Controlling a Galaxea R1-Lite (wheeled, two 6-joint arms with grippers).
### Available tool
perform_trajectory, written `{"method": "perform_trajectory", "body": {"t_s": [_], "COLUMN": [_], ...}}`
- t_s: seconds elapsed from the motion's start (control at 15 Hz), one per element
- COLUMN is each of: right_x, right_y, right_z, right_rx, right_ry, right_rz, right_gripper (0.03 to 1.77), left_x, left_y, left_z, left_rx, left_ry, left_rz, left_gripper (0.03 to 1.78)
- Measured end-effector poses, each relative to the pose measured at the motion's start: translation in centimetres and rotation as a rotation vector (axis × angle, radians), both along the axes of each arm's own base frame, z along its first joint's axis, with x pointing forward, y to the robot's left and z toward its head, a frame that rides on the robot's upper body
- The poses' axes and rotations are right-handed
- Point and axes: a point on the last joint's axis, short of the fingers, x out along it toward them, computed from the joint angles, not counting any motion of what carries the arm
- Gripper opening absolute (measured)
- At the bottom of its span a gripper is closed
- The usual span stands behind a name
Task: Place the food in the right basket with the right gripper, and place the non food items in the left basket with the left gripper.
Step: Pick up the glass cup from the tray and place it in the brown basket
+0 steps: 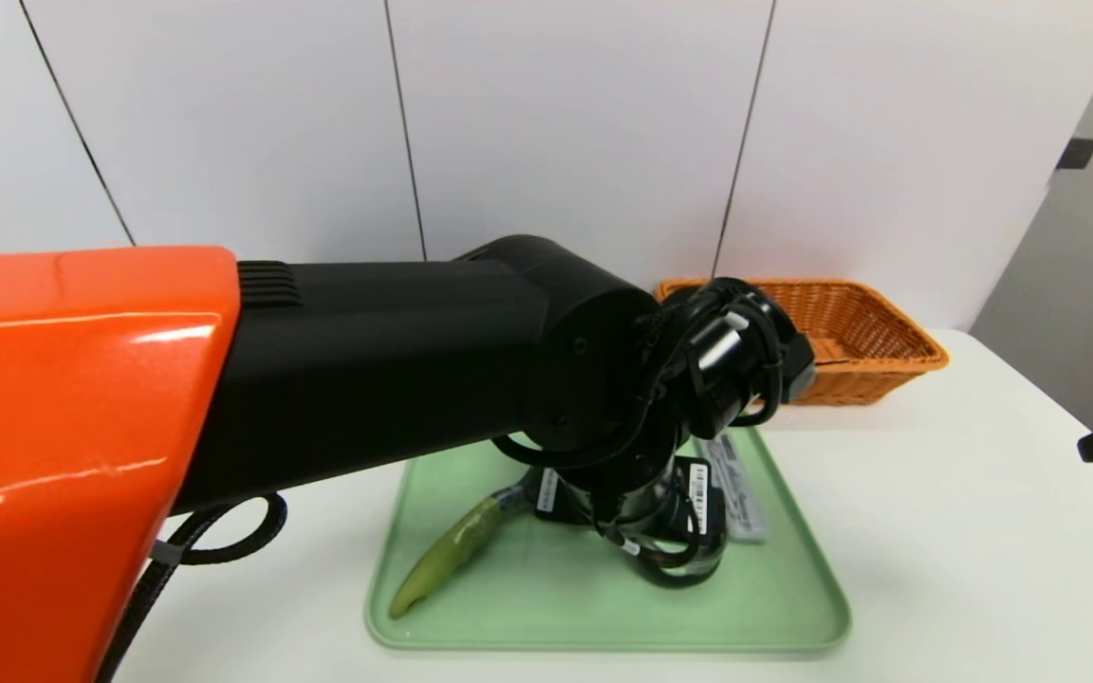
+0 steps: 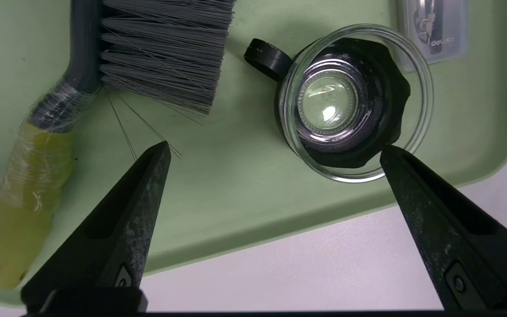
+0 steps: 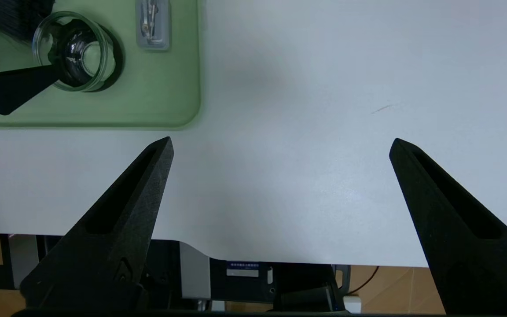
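On the green tray (image 2: 236, 193) lie a grey-bristled brush (image 2: 161, 48) with a yellow-green handle, a clear glass jar (image 2: 328, 101) with a black part inside, and a clear plastic case (image 2: 434, 31). My left gripper (image 2: 275, 152) hangs open and empty over the tray's near edge, one fingertip beside the jar's rim, the other near the bristle ends. My right gripper (image 3: 280, 143) stands open and empty above bare table to the right of the tray. The orange right basket (image 1: 874, 332) sits at the back right. No food shows, and the left basket is hidden.
My left arm (image 1: 366, 379) crosses the head view and hides the table's back left and part of the tray (image 1: 603, 617). White table (image 1: 964, 531) lies to the right of the tray. The table's front edge (image 3: 280, 262) shows just below my right gripper.
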Motion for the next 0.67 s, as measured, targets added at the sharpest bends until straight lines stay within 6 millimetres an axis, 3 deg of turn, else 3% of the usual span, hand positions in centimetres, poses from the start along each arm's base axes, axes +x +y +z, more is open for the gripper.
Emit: {"method": "perform_trajectory", "body": {"t_s": [0.67], "right_x": [-1.5], "right_y": [-0.3], "right_z": [-0.4], "right_rx": [-0.002], "right_ry": [-0.001], "right_rz": [0.003], "right_gripper": [1.69], "left_x": [0.7], "left_y": [-0.9], "left_z": [-2.2], "left_rx": [0.063], "left_ry": [0.001], "left_rz": [0.015], "left_gripper": [1.69]}}
